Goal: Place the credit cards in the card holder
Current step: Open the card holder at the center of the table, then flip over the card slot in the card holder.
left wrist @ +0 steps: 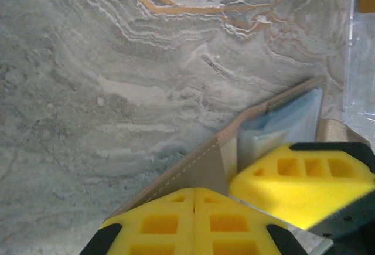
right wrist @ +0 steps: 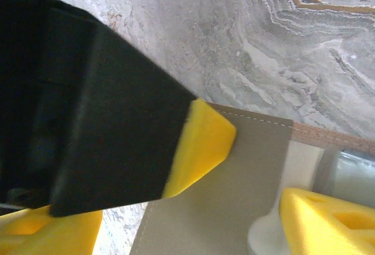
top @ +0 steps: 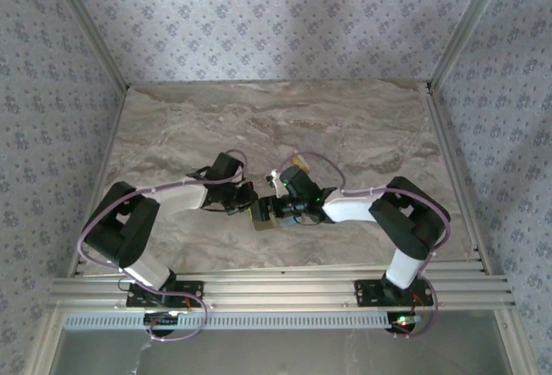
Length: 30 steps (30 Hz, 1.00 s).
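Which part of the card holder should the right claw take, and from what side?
Take the card holder by its gray cover flap at the stitched edge, coming from the open side where the paler pocket shows. The shut left claw has its tips on that flap, so grip clear of them. The flap is thin: the open right claw should probably straddle its edge.

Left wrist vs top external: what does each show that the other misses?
Left wrist: the left end effector shut on the card holder at its stitched flap, with the pale blue-gray inside open beyond it. Top external: the left arm and right arm meeting mid-table, and the patterned walls. Both: the card holder and the marble tabletop.
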{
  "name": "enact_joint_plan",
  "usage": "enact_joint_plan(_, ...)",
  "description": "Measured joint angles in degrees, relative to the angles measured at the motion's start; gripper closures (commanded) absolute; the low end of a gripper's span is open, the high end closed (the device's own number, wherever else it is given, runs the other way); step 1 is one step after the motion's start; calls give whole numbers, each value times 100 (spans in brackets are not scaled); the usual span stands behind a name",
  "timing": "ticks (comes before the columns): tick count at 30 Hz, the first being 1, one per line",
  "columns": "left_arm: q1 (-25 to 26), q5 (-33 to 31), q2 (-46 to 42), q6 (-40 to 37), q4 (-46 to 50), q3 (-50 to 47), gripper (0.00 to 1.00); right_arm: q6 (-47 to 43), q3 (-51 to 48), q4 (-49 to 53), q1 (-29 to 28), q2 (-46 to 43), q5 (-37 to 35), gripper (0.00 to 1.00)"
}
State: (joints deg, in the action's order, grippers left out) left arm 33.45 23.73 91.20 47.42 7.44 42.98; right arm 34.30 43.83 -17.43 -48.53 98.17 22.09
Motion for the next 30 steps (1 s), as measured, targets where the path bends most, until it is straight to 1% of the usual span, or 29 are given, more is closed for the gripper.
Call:
enact_joint_plan(4,-2,-20,243,-94,-28,2,96,-28,-13,160,20,-125,-15,18)
enact_joint_plan(7,-7,-39,328,-269,37,118,96,-138,13,584,70,-319,-181,22)
enact_joint_plan(9,-7,-44,378,-393,76,181,96,-278,125,979,114,-400,-385,27)
enact_joint_plan(12,-4,-96,387,-564,177,238,95,-501,332,1462,195,-433,-656,42)
enact_joint_plan(20,22,-479,374,-1040,361,354,93,-1001,901,2601,278,-369,-1558,63)
enact_joint_plan(25,22,-555,374,-1185,378,376,92,-1145,1283,3012,162,-79,-2087,68)
enact_joint_plan(30,22,-555,374,-1246,376,376,92,-1172,1397,3261,7,131,-2505,66)
